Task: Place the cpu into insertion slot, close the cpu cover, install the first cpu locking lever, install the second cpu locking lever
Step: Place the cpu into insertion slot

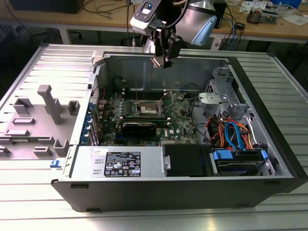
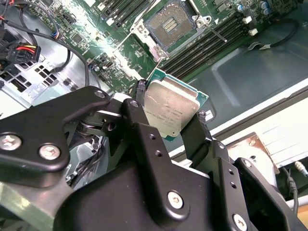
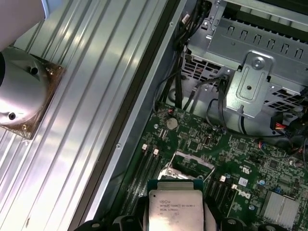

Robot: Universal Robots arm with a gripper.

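CPU (image 2: 171,108) is pinched by two opposite edges between the gripper's (image 2: 172,101) black fingers (image 2: 202,126), hanging in the air over the open case (image 1: 250,103). The slot (image 2: 171,24) sits uncovered on the green board (image 2: 103,50) below, dark centre showing, well apart from the chip.

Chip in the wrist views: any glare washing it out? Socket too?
Second wrist view: the chip, clamped in the gripper, has a pale sheen on its metal top but its edges are distinct; a bright glare patch lies on the board beside the socket, whose dark centre is unaffected. First wrist view: the chip is evenly lit; strong bright streaks run along the ribbed table.
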